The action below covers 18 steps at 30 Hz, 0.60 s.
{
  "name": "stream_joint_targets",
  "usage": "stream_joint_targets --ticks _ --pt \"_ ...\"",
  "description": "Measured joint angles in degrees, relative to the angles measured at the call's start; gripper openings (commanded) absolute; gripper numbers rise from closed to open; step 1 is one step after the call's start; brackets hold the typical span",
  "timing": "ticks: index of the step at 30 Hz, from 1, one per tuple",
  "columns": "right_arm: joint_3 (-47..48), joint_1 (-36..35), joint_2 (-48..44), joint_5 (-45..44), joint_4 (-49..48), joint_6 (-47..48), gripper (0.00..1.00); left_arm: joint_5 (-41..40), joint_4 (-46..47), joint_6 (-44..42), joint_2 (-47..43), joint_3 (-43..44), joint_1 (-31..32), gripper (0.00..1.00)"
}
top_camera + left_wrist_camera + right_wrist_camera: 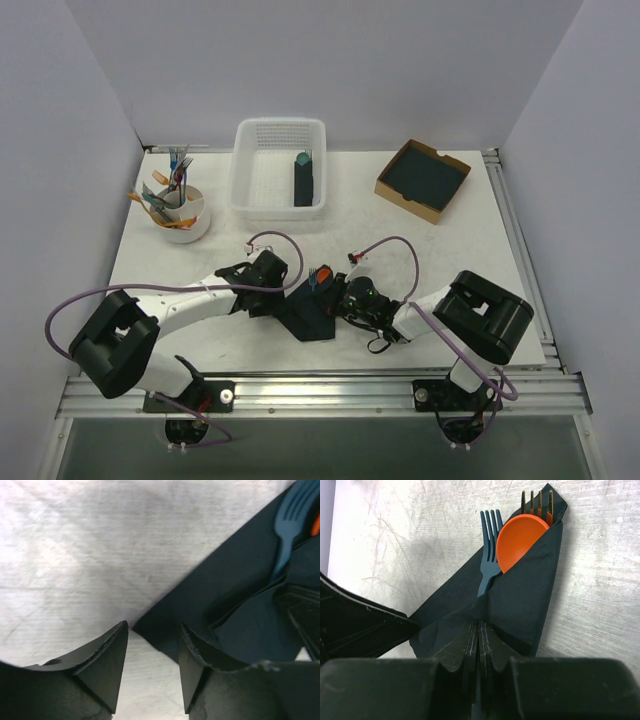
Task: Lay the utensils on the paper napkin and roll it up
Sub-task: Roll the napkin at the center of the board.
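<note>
— So, where does the paper napkin point(308, 316) sit on your screen?

— I see it on the table point(470, 240) near the front edge, between the two arms, folded over itself into a dark wedge.

— And the utensils?

— Tucked inside it, heads poking out of the open end. On my right wrist view I make out an orange spoon point(520, 537), a teal fork point(490, 550) just beside it, and the tines of a second fork point(538, 502) behind the spoon.

— What about the right gripper point(479, 630)?

— Clenched. Its fingers press together on a fold at the right side of the napkin.

— And the left gripper point(152, 627)?

— Released, grasping nothing. Its jaws stand apart low over the table, with a corner of the napkin lying in the gap. One finger is over the dark paper, the other over bare table.

— Anything else in view?

— At the back I have a white basket point(265, 170) holding a dark roll with a teal tip point(303, 180), a cardboard box point(410, 200) of dark sheets to its right, and a white cup point(190, 225) of cutlery on the left.
</note>
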<state>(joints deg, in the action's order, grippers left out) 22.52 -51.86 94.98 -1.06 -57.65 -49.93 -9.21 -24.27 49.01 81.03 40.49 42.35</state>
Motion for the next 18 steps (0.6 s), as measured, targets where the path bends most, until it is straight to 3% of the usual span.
stream_joint_targets --ticks 7,18 --pt "0.00 0.00 0.00 0.00 0.00 -0.02 0.00 -1.92 -5.25 0.26 -1.51 -0.22 0.07 0.56" --pt "0.00 0.00 0.17 0.02 -0.24 -0.22 0.00 -0.35 -2.25 0.17 -0.04 0.26 0.07 0.55"
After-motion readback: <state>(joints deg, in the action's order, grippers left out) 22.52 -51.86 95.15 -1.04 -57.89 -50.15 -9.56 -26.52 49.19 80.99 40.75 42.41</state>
